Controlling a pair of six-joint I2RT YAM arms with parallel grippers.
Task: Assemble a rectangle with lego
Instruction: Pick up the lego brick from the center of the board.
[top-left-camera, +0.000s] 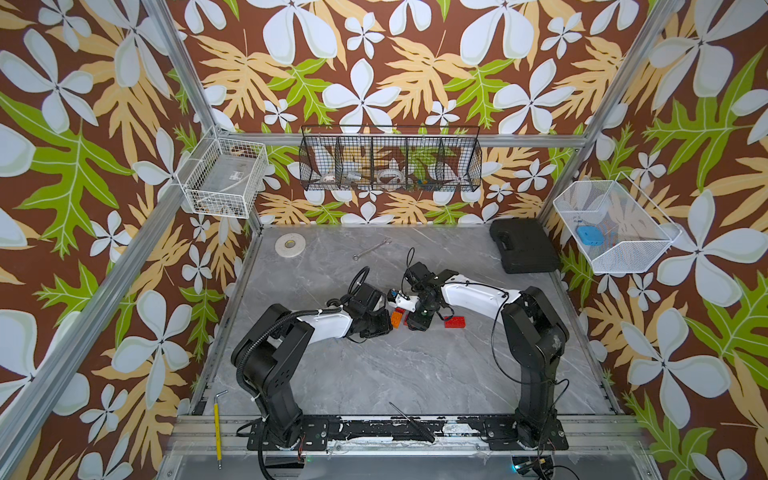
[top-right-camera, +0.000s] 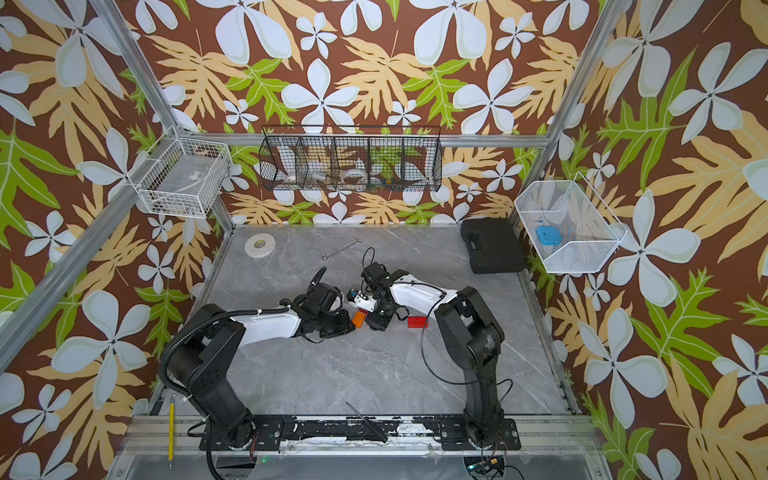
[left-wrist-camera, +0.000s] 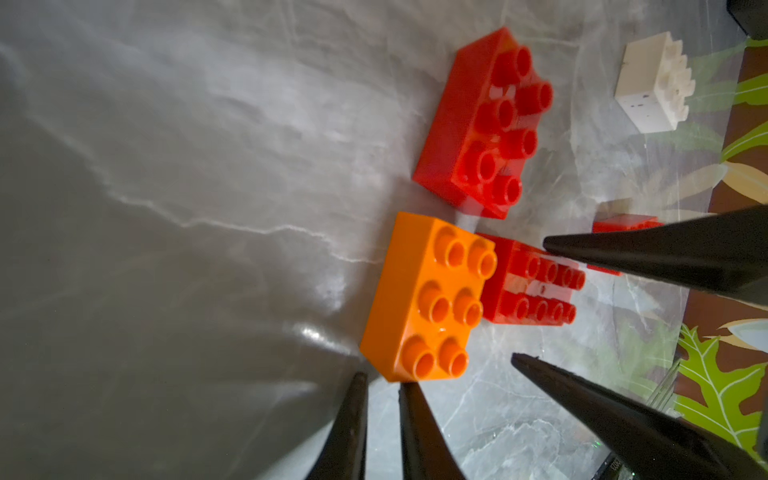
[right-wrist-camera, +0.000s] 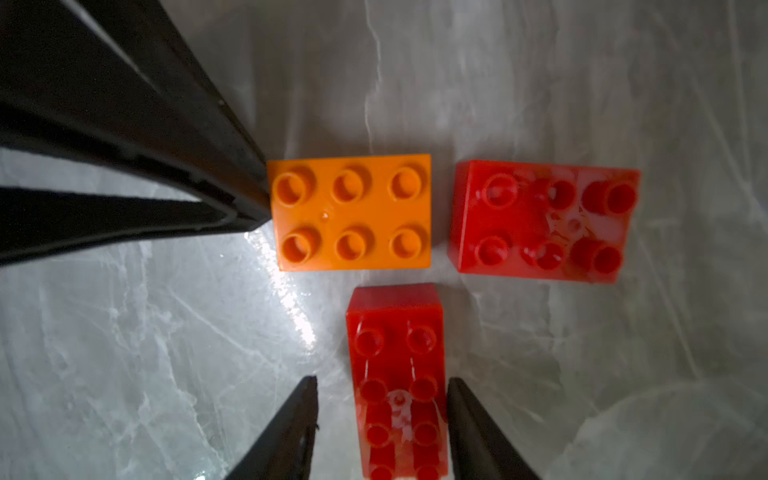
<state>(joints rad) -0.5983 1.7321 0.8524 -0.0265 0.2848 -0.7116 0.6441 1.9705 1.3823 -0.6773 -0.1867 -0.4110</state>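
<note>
The lego lies loose on the grey table. In the left wrist view an orange brick (left-wrist-camera: 428, 299) sits beside a long red brick (left-wrist-camera: 536, 286), with a shorter red brick (left-wrist-camera: 482, 124) and a white brick (left-wrist-camera: 652, 83) farther off. My left gripper (left-wrist-camera: 382, 379) is slightly open, empty, its tip against the orange brick's (right-wrist-camera: 353, 212) end. My right gripper (right-wrist-camera: 382, 379) is open astride the long red brick (right-wrist-camera: 399, 382); one finger touches it, the other stands off. Another red brick (top-left-camera: 454, 322) lies apart to the right. No joined rectangle shows.
A black case (top-left-camera: 525, 245) lies at the back right. A tape roll (top-left-camera: 289, 244) and a wrench (top-left-camera: 372, 248) lie at the back. A yellow-handled key (top-left-camera: 217, 428) and a black tool (top-left-camera: 411, 422) rest by the front rail. Wire baskets (top-left-camera: 390, 160) hang on the walls.
</note>
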